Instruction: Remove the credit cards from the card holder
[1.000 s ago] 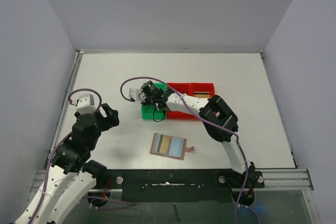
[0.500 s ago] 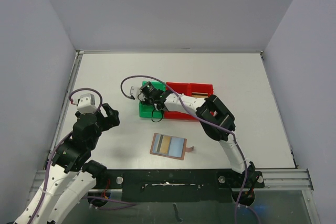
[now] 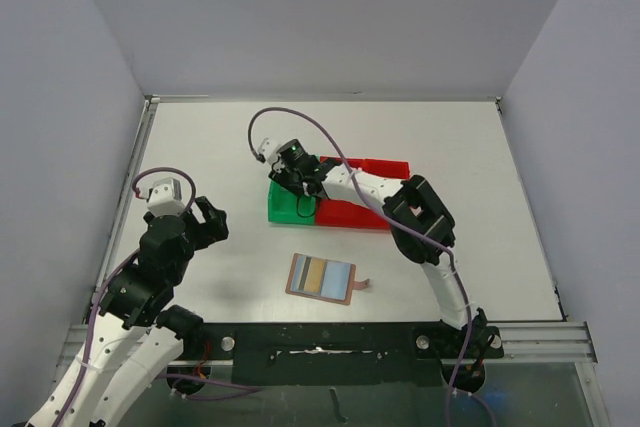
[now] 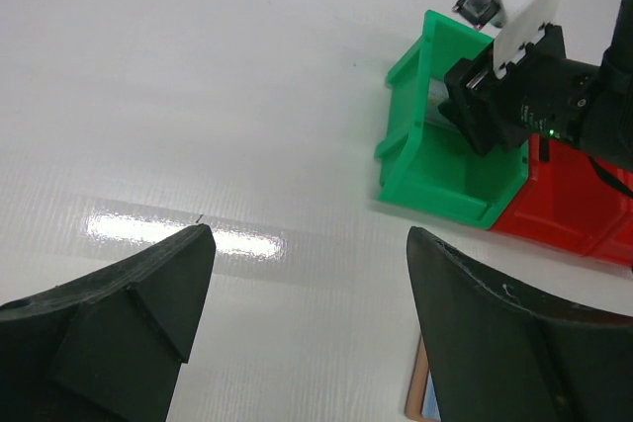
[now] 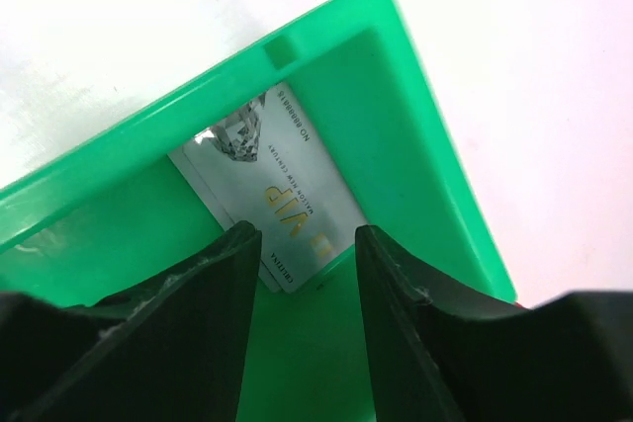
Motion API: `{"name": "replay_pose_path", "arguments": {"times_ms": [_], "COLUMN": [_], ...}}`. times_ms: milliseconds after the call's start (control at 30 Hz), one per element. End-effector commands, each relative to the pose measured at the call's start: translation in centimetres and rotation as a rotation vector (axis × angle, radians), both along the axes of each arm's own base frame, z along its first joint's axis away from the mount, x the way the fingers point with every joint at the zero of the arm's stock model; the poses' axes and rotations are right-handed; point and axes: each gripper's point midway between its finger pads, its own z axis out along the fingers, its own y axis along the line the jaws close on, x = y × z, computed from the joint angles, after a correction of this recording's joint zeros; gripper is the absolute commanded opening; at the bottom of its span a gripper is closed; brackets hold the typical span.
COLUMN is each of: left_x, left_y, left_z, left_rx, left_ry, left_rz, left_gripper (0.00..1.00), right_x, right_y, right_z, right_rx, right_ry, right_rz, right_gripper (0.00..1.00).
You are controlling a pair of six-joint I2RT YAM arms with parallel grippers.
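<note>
The card holder (image 3: pixel 322 277), brown with tan, grey and pale blue credit cards (image 3: pixel 316 275) in its slots, lies flat on the table near the front; its edge (image 4: pixel 419 397) shows in the left wrist view. A silver-grey credit card (image 5: pixel 272 180) with gold lettering lies loose inside the green bin (image 5: pixel 415 126), leaning on its wall. My right gripper (image 5: pixel 307 236) hangs over that bin (image 3: pixel 285 209), open, with nothing between its fingers. My left gripper (image 3: pixel 212 219) is open over bare table left of the holder, jaws wide (image 4: pixel 307 244).
A red bin (image 3: pixel 370 212) adjoins the green bin's right side, and both show in the left wrist view (image 4: pixel 445 160). The right arm (image 3: pixel 420 217) arches over the red bin. Grey walls enclose the table on three sides.
The right gripper's jaws have widened and its wrist has turned over the green bin. Both bins have shifted slightly. The left arm has not moved.
</note>
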Motion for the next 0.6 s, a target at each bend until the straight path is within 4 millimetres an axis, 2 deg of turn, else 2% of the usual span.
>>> {"name": "replay_pose_path", "arguments": {"times_ms": [0, 67, 133, 233, 267, 333, 433, 567], "left_x": [0.5, 0.6, 0.6, 0.7, 0.7, 0.7, 0.8, 1.2], "left_y": [-0.3, -0.4, -0.5, -0.6, -0.6, -0.8, -1.2, -2.0], "left_z": [1.4, 1.3, 1.2, 1.1, 1.1, 1.0, 0.8, 0.4], "left_rx": [-0.017, -0.017, -0.015, -0.015, -0.015, -0.017, -0.015, -0.018], "left_ry": [-0.047, -0.045, -0.04, -0.036, -0.035, -0.034, -0.024, -0.005], "left_rz": [-0.011, -0.014, -0.016, -0.023, -0.024, -0.034, -0.049, -0.082], "left_gripper": [0.78, 0.78, 0.78, 0.78, 0.78, 0.78, 0.78, 0.78], "right_x": [0.8, 0.3, -0.4, -1.2, -1.6, -2.4, -4.2, -7.0], "right_y": [2.8, 3.4, 3.1, 0.9, 0.0, -2.0, -5.0, -7.5], "right_z": [11.4, 14.7, 17.1, 21.0, 21.5, 21.8, 20.8, 18.4], "right_rx": [0.339, 0.441, 0.538, 0.661, 0.692, 0.747, 0.803, 0.907], "right_ry": [-0.107, -0.139, -0.157, -0.21, -0.214, -0.2, -0.131, -0.009], "right_rz": [-0.02, 0.001, -0.019, -0.114, -0.161, -0.256, -0.352, -0.417], "right_gripper": [0.45, 0.49, 0.55, 0.68, 0.74, 0.88, 1.0, 0.98]}}
